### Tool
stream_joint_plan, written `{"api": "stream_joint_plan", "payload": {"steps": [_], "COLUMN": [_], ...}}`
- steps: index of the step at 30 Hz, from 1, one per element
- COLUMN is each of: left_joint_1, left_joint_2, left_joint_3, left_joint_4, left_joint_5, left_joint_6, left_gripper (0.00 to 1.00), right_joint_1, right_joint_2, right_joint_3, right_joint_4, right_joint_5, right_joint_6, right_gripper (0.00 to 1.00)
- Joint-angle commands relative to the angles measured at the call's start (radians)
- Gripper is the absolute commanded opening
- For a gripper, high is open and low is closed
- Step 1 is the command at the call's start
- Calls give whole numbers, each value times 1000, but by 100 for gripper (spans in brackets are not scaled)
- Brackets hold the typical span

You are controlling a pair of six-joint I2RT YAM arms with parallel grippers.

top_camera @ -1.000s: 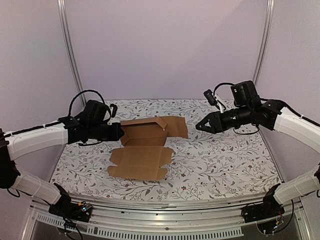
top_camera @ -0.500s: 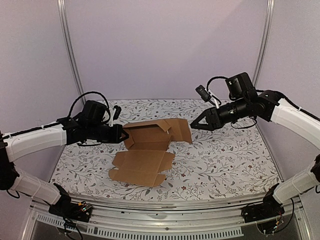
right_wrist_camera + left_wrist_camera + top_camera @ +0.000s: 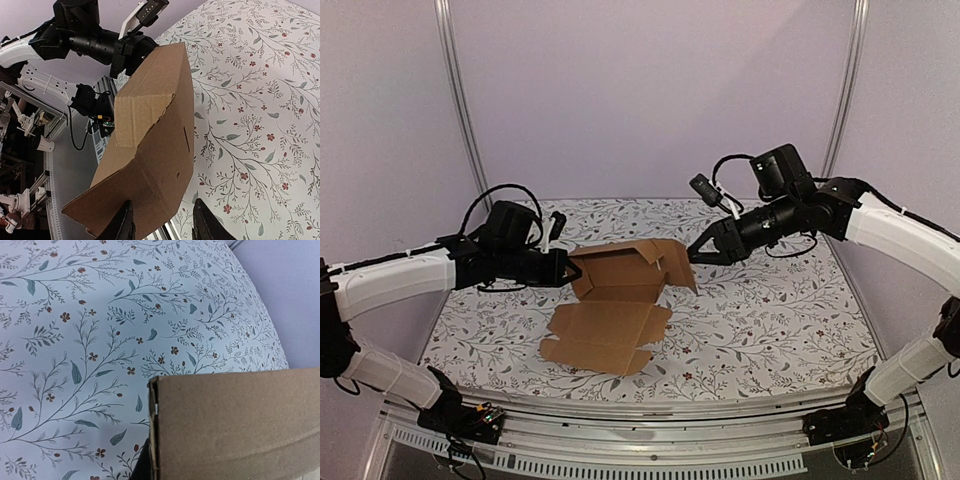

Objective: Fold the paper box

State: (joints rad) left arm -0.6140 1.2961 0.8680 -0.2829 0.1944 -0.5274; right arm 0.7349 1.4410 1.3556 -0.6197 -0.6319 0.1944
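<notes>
The overhead view sits above and behind the two arm bases and looks forward and down across the whole flowered table to the pale back wall, far enough off to take in both arms.

The left wrist view looks down at the tablecloth from very close; a slab of the cardboard box fills its lower right corner.

The right wrist view looks along its own fingers across the table toward the left arm and the near rail, with the box close in front.

All three views share the box and the cloth around it; which box edge the left wrist view shows is hard to tell.
</notes>
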Motion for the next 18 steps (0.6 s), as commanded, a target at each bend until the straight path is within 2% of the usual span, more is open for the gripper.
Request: {"api": "stream_joint_plan", "payload": {"steps": [1, 13, 18], "left_joint_1": [-5, -51, -59], "left_joint_2": [16, 37, 32], "left_joint_3": [16, 35, 36], "left_joint_4": [21, 30, 30], "left_joint_5": [-15, -85, -106], "left_joint_6": [-9, -44, -53], "left_gripper": [0, 0, 0], "right_joint_1": [30, 83, 115], "right_joint_2": [32, 109, 147], "right_joint_3": [36, 82, 112], "right_joint_4": [17, 21, 5], "right_joint_5": [-13, 48, 118], "right_joint_6": [5, 17, 25], "right_gripper": [38, 38, 38]}}
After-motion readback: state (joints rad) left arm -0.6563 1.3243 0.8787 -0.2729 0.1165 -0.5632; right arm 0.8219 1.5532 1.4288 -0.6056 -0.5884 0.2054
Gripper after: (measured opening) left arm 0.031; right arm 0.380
